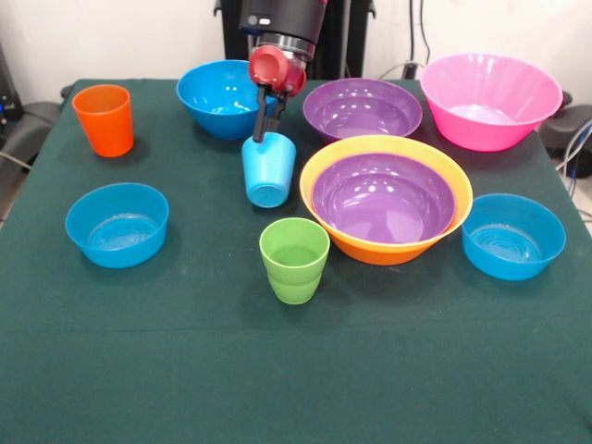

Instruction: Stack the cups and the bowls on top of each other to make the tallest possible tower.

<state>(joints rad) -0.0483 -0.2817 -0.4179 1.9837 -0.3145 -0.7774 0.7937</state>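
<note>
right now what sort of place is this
Probably a robot lab test bench: a table under dark green cloth, coloured plastic ware such as the pink bowl, and cables trailing behind it.

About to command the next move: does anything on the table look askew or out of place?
Yes. The light blue cup hangs tilted from the end effector, gripped by its rim, base off the cloth. A purple bowl already sits nested in the orange-yellow bowl. Everything else stands upright.

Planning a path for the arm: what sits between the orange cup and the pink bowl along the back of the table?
In the front view, a blue bowl, the end effector and a purple bowl.
</note>
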